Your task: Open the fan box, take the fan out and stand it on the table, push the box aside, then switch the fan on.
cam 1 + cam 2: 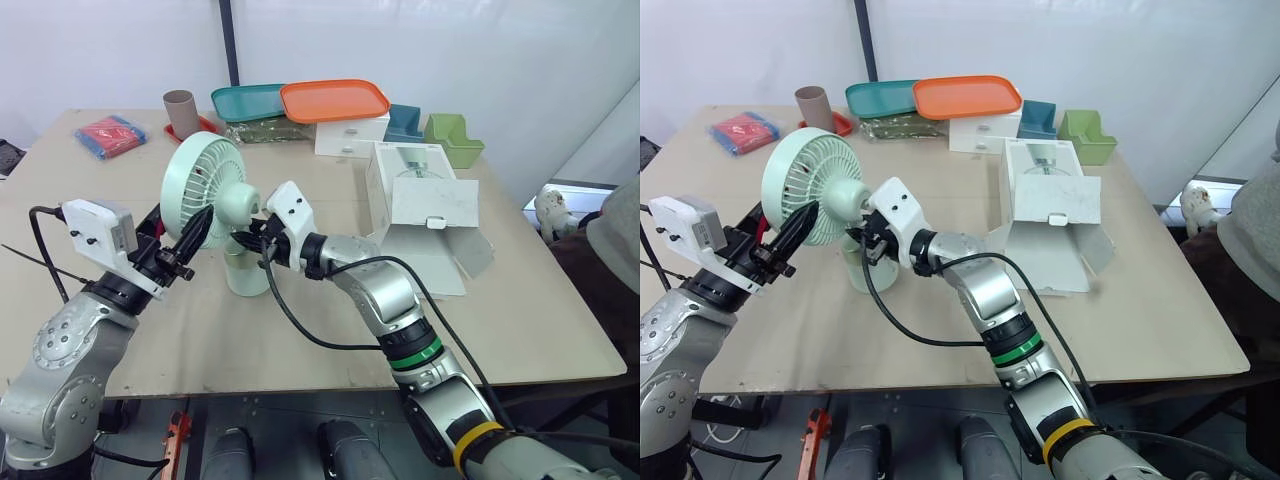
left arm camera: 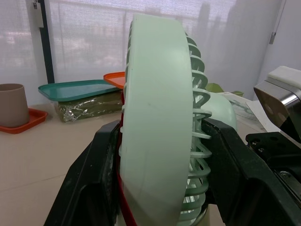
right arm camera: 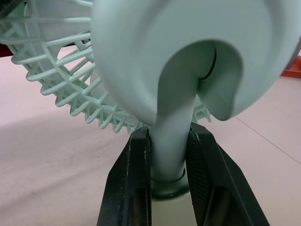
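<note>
The pale green fan (image 1: 207,185) stands upright near the table's middle, its round base (image 1: 246,276) on the tabletop. My left gripper (image 1: 195,236) reaches in from the left, its black fingers (image 2: 89,188) closed on either side of the fan's grille head (image 2: 155,117). From the right, my right gripper (image 3: 168,136) is shut on the fan's neck (image 3: 171,141) just above the base. The white fan box (image 1: 420,200) lies open to the right of the fan, its flap (image 1: 470,255) folded out towards the table's front.
Along the far edge stand a brown cup (image 1: 181,113), stacked teal (image 1: 245,100) and orange trays (image 1: 334,100), a white drawer unit (image 1: 350,135) and green bins (image 1: 453,138). A red and blue packet (image 1: 110,135) lies far left. A person's sleeve (image 1: 618,225) shows at the right.
</note>
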Available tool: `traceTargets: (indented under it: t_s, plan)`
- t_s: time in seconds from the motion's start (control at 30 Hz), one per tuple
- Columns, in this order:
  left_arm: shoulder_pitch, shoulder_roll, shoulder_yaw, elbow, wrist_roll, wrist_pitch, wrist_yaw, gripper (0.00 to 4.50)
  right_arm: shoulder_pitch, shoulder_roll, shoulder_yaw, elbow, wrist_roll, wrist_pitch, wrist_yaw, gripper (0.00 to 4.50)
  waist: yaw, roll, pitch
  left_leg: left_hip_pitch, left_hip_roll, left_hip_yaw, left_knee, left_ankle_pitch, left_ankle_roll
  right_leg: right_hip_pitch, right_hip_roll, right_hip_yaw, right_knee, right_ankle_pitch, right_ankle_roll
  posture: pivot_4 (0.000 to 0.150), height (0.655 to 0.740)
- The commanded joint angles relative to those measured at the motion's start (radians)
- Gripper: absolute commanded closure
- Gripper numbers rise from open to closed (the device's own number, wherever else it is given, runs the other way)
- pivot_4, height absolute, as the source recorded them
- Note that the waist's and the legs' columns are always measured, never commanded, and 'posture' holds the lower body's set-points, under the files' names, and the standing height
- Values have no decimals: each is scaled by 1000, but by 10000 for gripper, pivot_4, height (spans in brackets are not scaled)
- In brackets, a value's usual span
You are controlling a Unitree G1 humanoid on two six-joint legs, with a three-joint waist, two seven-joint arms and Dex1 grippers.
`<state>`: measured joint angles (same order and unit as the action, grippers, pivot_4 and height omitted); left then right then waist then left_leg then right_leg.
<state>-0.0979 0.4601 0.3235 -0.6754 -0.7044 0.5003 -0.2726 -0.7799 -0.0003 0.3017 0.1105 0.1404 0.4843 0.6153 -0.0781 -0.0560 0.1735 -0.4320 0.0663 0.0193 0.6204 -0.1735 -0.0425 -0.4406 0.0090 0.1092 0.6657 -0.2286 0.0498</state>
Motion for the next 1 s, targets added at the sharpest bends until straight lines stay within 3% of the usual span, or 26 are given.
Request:
traceTargets:
  t_s: [0.03,0.2,0.27,0.4,0.63,0.83,1.0]
  plan:
    - [-17,5,24,-21,4,-43,-6,23752,-12,12,17,-28,1,-32,14,40766,0,0,0,0,0,0,0,0,0,0,0,0,0,0,0,1500,7400]
    - [-6,9,25,-18,-11,-31,-22,23752,-12,14,17,-28,0,-34,13,40766,0,0,0,0,0,0,0,0,0,0,0,0,0,0,0,1500,7400]
    - [-3,14,27,-16,-16,-40,-49,14473,-12,14,16,-27,0,-35,14,40766,0,0,0,0,0,0,0,0,0,0,0,0,0,0,0,1500,7400]
    - [9,32,69,-8,-30,-48,-73,1242,-24,18,-8,-19,11,-31,10,40766,0,0,0,0,0,0,0,0,0,0,0,0,0,0,0,1500,7400]
    - [52,106,160,3,-107,-40,-157,481,-37,20,-29,1,15,-36,6,40766,0,0,0,0,0,0,0,0,0,0,0,0,0,0,0,1500,7400]
    - [24,193,323,127,-194,-28,-186,481,-47,17,-49,6,20,-32,-2,40766,-1,0,0,0,1,0,0,0,0,0,1,-1,0,-2,-4,1500,7400]
    - [28,240,410,273,-190,-27,-203,481,-63,7,-62,8,16,-19,-7,40766,-1,0,0,-1,1,0,0,0,0,-1,0,-2,0,-2,-2,1500,7400]
